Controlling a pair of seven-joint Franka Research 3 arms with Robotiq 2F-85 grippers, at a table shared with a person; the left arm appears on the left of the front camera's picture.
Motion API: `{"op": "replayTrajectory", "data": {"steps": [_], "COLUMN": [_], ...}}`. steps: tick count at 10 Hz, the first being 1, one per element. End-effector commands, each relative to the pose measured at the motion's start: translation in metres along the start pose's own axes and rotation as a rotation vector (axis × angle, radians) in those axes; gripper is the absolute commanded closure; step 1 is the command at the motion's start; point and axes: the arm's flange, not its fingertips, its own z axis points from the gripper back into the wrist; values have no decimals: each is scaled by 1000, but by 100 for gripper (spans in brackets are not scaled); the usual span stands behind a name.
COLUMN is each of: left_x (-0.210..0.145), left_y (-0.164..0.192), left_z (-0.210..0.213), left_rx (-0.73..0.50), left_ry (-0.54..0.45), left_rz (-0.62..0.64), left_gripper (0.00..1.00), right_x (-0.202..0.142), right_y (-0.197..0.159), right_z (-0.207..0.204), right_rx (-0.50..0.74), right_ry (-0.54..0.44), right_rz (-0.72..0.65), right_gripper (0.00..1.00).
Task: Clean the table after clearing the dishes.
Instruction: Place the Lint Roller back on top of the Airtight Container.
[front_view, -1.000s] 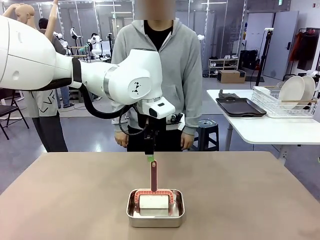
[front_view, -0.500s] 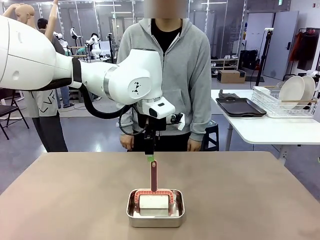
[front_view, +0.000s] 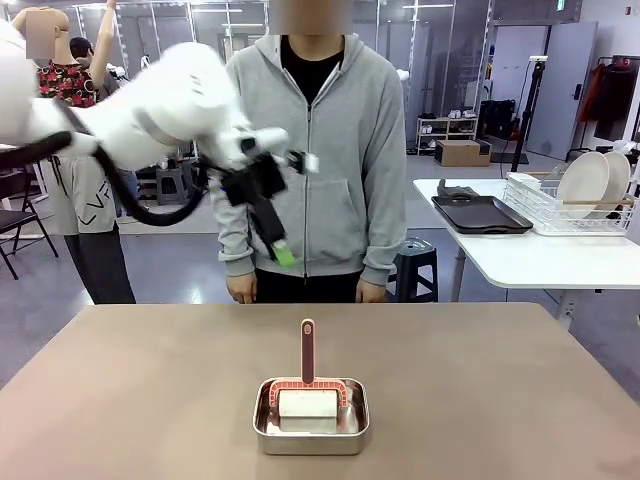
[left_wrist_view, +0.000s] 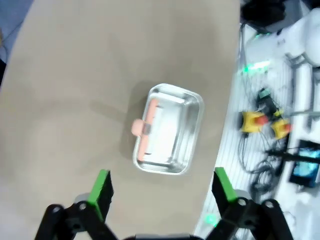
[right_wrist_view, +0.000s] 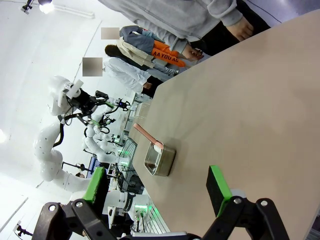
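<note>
The brownish table (front_view: 150, 400) holds a small steel pan (front_view: 311, 418) near its front middle. In the pan a white cleaning block with a pink frame stands, its pink handle (front_view: 307, 350) upright and free. My left gripper (front_view: 279, 249) hangs blurred high above the table, left of the handle; in the left wrist view it (left_wrist_view: 161, 186) is open and empty, far above the pan (left_wrist_view: 168, 131). My right gripper (right_wrist_view: 156, 187) is open and empty over the table (right_wrist_view: 240, 110), far from the pan (right_wrist_view: 160, 160). The dishes (front_view: 592, 180), round white plates, stand in a wire rack.
A person in a grey hoodie (front_view: 320, 150) stands at the table's far edge, hands down. The white side table (front_view: 540, 255) at the right carries a dark tray (front_view: 480, 213) and the wire rack (front_view: 565, 210). A black stool (front_view: 415, 262) stands behind.
My left arm has swung up and to the left, away from the top of the pink handle. The handle and pan stay put. The person has shifted slightly.
</note>
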Motion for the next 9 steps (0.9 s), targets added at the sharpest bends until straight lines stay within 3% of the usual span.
{"op": "replayTrajectory", "data": {"steps": [1, 2, 4, 5, 7, 9], "left_x": [-88, -143, -265, -313, -418, -491], "left_y": [7, 11, 16, 18, 31, 31], "left_z": [39, 59, 87, 92, 97, 96], "left_rx": [-145, -127, -380, -405, -243, -183], "left_ry": [-334, -450, -868, -928, -1024, -1070], "left_rz": [323, 431, 588, 640, 877, 934], "left_gripper": [0, 0, 0, 0, 0, 0], "right_x": [0, 0, 0, 0, 0, 0], "right_y": [4, 4, 4, 4, 4, 4], "right_z": [-1, -1, -1, -1, -1, -1], "right_rx": [-1, -1, -1, -1, -1, -1], "right_ry": [6, 6, 6, 6, 6, 6], "right_rz": [3, 3, 3, 3, 3, 3], "right_gripper": [0, 0, 0, 0, 0, 0]}}
